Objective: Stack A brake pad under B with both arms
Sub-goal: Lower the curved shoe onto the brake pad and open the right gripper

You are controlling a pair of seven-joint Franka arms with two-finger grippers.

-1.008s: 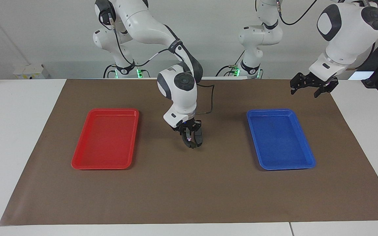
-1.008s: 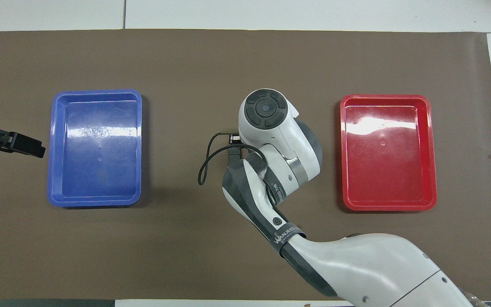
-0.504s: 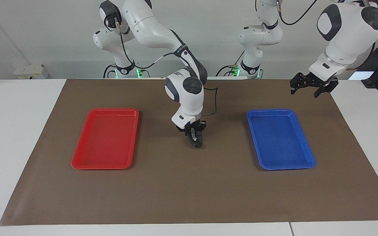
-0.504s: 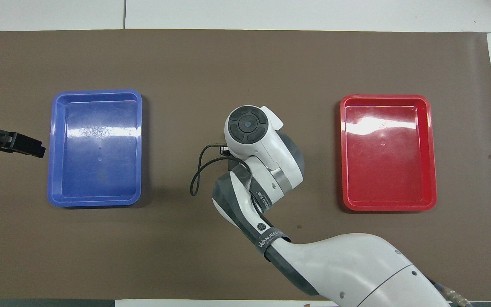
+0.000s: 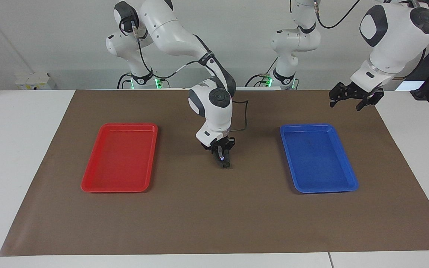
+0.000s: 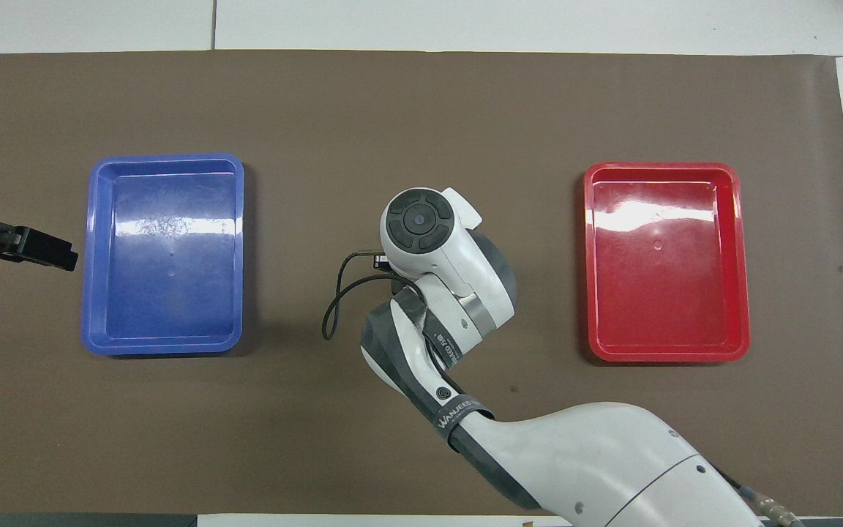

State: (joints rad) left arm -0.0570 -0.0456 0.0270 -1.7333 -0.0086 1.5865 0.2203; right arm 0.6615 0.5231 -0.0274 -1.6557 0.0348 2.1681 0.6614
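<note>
The facing view looks from high across the table toward the robots, which stand at its top edge. The overhead view looks steeply down from above the robots' end. Both views are distant and share the brown paper mat (image 5: pixel 214 216) (image 6: pixel 421 95), the shallow red plastic tray (image 5: pixel 88 185) (image 6: pixel 742 263) and the shallow blue plastic tray (image 5: pixel 350 184) (image 6: pixel 89 256), seen half a turn apart.

White table (image 5: pixel 21 156): brown mat (image 5: pixel 214 219); red tray (image 5: pixel 99 182), blue tray (image 5: pixel 348 178).
</note>
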